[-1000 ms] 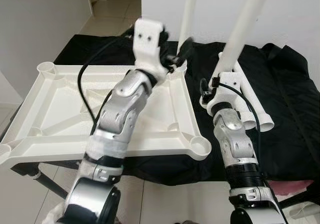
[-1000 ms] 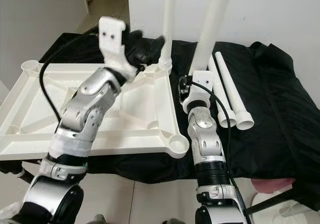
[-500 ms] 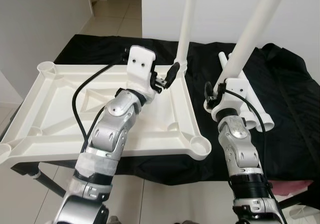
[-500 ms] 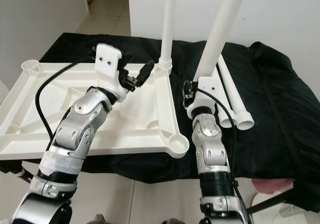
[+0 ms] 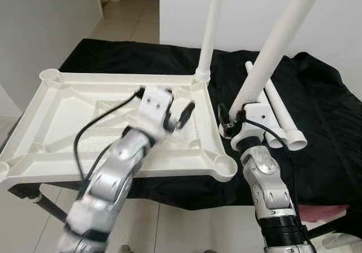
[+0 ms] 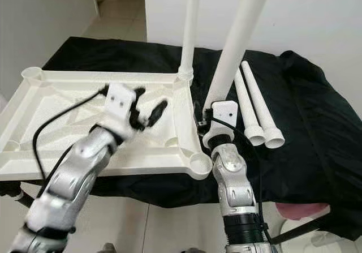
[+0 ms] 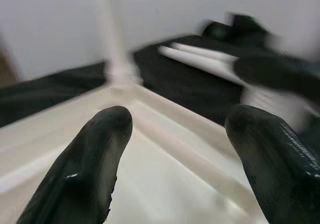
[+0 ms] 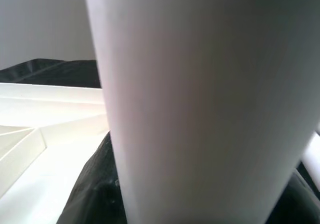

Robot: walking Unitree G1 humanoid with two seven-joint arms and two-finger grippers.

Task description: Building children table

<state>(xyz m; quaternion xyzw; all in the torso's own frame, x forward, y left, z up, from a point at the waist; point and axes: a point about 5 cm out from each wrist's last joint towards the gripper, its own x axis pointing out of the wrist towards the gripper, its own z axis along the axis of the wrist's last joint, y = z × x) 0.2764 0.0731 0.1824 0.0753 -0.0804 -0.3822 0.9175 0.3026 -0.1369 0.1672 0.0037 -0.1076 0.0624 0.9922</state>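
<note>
Right tool (image 5: 244,108) grips a white leg (image 5: 275,44), tilted just beside the upturned tabletop (image 5: 51,123); left tool (image 5: 184,114) hovers open, empty. Next I'd seat it in the near corner socket (image 5: 225,164).

left tool (image 7: 175,154) spread, right tool (image 5: 233,125) clamped

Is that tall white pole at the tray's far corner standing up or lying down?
Standing upright: the white pole rises from the tray's far corner socket.
</note>
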